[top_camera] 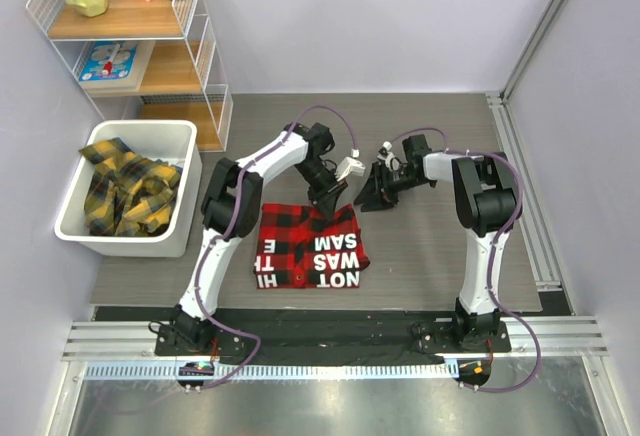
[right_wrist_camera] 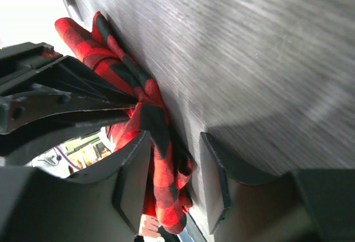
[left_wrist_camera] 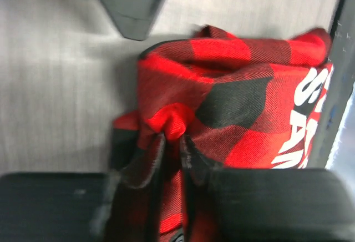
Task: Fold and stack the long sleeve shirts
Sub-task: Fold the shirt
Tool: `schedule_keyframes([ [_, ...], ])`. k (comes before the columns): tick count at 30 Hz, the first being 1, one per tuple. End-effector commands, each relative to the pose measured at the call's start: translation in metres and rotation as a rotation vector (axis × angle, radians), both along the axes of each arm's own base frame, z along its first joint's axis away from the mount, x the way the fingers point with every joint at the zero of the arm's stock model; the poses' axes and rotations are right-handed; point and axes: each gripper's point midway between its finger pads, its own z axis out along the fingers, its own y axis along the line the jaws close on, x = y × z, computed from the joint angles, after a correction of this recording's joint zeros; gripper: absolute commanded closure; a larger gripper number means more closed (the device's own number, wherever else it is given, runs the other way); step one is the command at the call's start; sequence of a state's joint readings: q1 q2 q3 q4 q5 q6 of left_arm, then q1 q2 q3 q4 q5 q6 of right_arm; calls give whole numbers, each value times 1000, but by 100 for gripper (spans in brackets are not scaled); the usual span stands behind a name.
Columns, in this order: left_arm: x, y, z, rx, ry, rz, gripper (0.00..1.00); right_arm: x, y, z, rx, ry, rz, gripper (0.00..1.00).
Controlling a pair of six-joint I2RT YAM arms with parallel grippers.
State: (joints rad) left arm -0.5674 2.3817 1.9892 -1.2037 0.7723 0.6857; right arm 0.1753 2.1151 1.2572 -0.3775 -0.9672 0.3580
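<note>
1. Left gripper (left_wrist_camera: 173, 139), working to the right of the white tub (top_camera: 130, 241), has its fingers nearly together and pinches a small ridge of the red shirt (top_camera: 310, 246) at the shirt's far edge.
2. Right gripper (right_wrist_camera: 175, 142), further right of the tub, stands about half open. A fold of the same edge lies beside its fingers, but they do not look clamped on it.
3. The red shirt lies on the table (top_camera: 430, 256) just right of the tub, gathered into a rough rectangle with its white lettering facing up.
4. My read: the red shirt is mid-fold and only the left gripper is taking its far edge. Next, the right one needs to stay off the cloth. Then the left one alone should shift and turn the shirt on the table, so it doesn't skew.
5. Count: two grippers, one tub, one red shirt. The yellow shirts (top_camera: 125, 191) are heaped inside the tub, too tangled to count.
</note>
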Motion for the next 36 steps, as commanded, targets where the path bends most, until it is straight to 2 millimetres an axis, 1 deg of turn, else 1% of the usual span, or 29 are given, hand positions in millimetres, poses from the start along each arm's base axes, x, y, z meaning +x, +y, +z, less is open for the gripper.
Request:
schedule_keyframes([
  [1,47,-13,-6,23,-169,97,89,14,-5,-20,-69,-18,-15,55],
  [2,56,-13,-5,34,-189,120,97,15,-6,-20,-76,-14,-18,56],
  [3,68,-16,-7,28,-219,149,100,18,-8,-21,-80,-21,-20,56],
  [5,79,-16,-9,38,-235,190,100,30,-13,-19,-89,-39,-40,56],
  [7,93,-14,-9,40,-269,209,100,48,-25,-15,-92,-60,-80,55],
  [8,103,-17,-6,29,-295,214,100,54,-30,-16,-97,-58,-94,55],
  [10,119,-15,-2,26,-331,228,100,72,-43,-10,-102,-89,-125,53],
  [11,127,-15,-7,29,-344,228,100,75,-47,-10,-108,-88,-132,52],
  [12,141,-22,10,-1,-398,227,100,80,-54,-9,-112,-96,-147,50],
  [13,145,-22,15,1,-412,225,92,88,-58,-3,-110,-121,-150,50],
  [15,152,-23,30,-25,-450,216,84,93,-63,6,-100,-139,-159,48],
  [16,150,-22,34,-39,-450,205,67,98,-69,12,-97,-155,-171,48],
  [17,152,-18,39,-43,-461,209,61,100,-70,16,-94,-178,-163,47],
  [18,151,-14,54,-54,-476,216,55,101,-69,23,-87,-199,-157,43],
  [19,147,-8,50,-44,-458,219,45,105,-69,31,-81,-230,-150,40],
  [21,147,11,59,-18,-460,235,38,111,-68,39,-80,-282,-125,32],
  [22,148,17,63,-6,-457,246,34,119,-67,47,-68,-315,-118,31],
  [23,149,25,66,6,-449,264,32,121,-67,49,-65,-324,-105,30],
  [24,147,41,68,35,-399,313,31,123,-67,50,-63,-323,-90,30],
  [25,147,47,75,38,-385,340,27,122,-66,53,-66,-280,-71,30],
  [26,145,55,73,61,-362,362,25,119,-65,53,-67,-264,-47,29],
  [27,140,64,72,81,-330,376,23,117,-67,53,-79,-298,-4,30],
  [28,135,67,73,87,-319,365,16,113,-68,57,-88,-299,7,29],
  [29,129,70,66,106,-297,360,16,106,-70,56,-99,-287,15,28],
  [30,126,71,65,109,-287,356,15,101,-70,56,-102,-281,24,27],
  [31,122,72,60,113,-265,347,15,90,-70,53,-103,-269,46,26],
  [32,118,70,58,104,-244,336,16,84,-69,57,-93,-264,59,25],
  [34,111,66,53,96,-191,341,20,68,-67,54,-97,-244,104,24],
  [36,109,66,39,109,-159,343,23,48,-65,61,-98,-211,131,24],
])
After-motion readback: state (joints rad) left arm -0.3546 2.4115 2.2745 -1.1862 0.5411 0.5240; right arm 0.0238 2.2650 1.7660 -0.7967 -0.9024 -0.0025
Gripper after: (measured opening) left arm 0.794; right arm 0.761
